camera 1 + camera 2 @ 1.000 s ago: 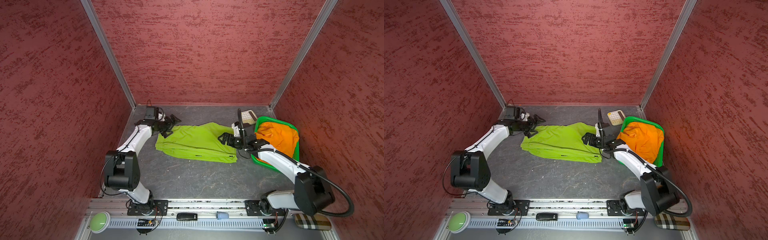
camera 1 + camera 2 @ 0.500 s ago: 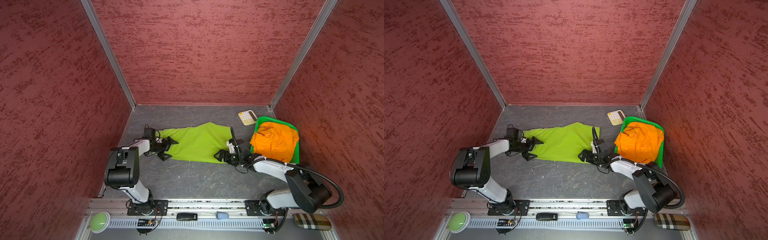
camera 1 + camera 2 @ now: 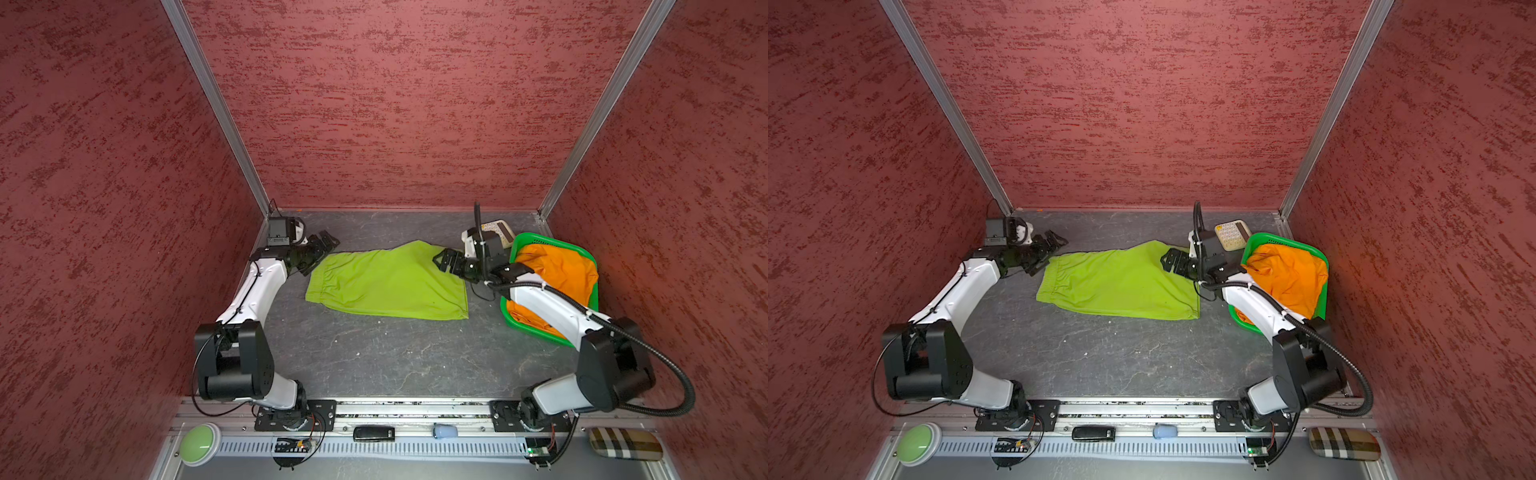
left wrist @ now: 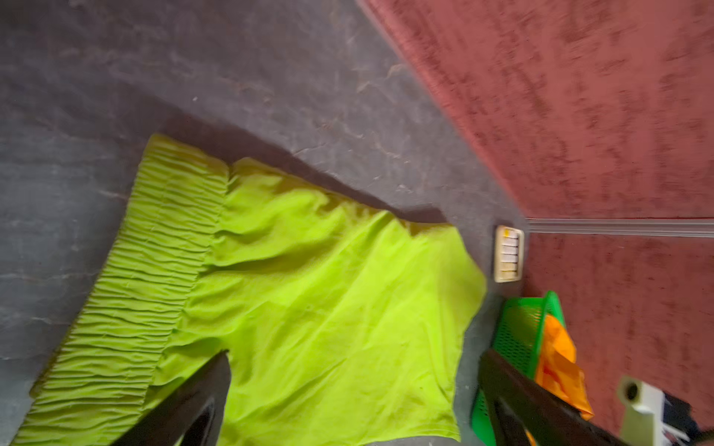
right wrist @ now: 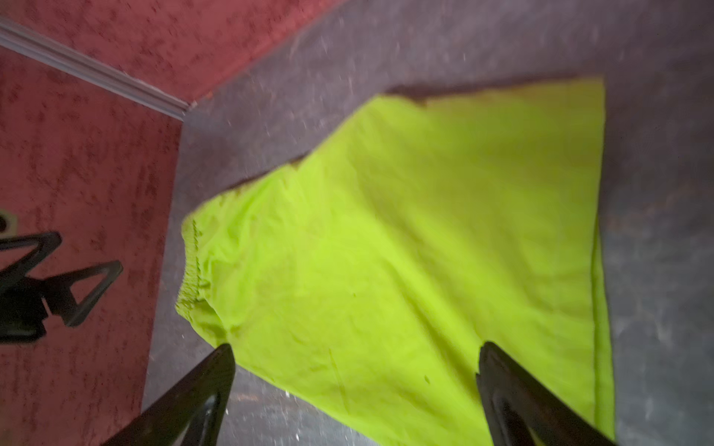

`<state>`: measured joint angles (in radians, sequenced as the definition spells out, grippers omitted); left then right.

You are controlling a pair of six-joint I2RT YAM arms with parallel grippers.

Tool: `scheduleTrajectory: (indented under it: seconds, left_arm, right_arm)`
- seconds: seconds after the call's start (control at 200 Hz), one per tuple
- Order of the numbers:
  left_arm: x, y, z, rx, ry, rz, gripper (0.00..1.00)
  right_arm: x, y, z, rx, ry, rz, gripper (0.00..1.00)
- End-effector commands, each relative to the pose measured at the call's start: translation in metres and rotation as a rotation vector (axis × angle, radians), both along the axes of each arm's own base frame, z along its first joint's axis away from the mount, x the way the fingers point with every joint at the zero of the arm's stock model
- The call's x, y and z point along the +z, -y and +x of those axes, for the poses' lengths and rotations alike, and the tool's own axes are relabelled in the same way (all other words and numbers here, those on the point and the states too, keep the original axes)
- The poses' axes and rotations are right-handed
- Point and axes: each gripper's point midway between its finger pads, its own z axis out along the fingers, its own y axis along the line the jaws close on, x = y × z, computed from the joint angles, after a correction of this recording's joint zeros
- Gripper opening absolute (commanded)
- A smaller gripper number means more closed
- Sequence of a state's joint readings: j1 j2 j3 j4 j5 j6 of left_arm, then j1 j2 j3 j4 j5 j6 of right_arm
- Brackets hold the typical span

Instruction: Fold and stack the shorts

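Lime green shorts (image 3: 386,282) lie flat in the middle of the dark table (image 3: 374,361), gathered waistband toward the left gripper (image 3: 322,254), which hangs just off that end with its claw spread wide and nothing in it. At the other end the right gripper (image 3: 441,262) sits over the fabric's far corner, fingers wide apart and empty. Just to the right of it, the orange shorts (image 3: 557,270) lie bundled in the green basket (image 3: 540,240).
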<state>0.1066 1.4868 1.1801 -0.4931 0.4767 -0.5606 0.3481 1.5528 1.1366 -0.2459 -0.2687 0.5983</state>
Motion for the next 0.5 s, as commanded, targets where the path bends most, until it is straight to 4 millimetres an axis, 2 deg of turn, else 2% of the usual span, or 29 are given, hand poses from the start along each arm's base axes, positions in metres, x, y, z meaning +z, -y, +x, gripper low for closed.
scheduleTrajectory:
  seconds: [0.0, 0.095, 0.16, 0.225, 0.366, 0.496]
  left_arm:
    - [-0.040, 0.002, 0.008, -0.020, -0.112, -0.110, 0.99]
    - [-0.058, 0.033, 0.019, -0.103, -0.184, -0.153, 0.99]
    - [-0.071, 0.043, 0.026, -0.122, -0.215, -0.175, 0.99]
    - [-0.080, 0.048, 0.035, -0.126, -0.234, -0.208, 0.99]
    - [-0.112, 0.037, 0.044, -0.091, -0.314, -0.188, 0.99]
    - [-0.149, 0.009, 0.038, -0.022, -0.390, -0.190, 0.99]
  right_arm:
    - [-0.026, -0.023, 0.026, 0.078, -0.049, 0.023, 0.99]
    - [-0.035, -0.045, 0.050, 0.115, -0.052, 0.113, 0.99]
    - [-0.041, -0.056, 0.062, 0.137, -0.051, 0.142, 0.99]
    - [-0.057, -0.058, 0.073, 0.141, -0.068, 0.126, 0.99]
    - [-0.089, -0.055, 0.085, 0.154, -0.098, 0.102, 0.99]
    - [-0.122, -0.025, 0.092, 0.112, -0.154, 0.094, 0.99]
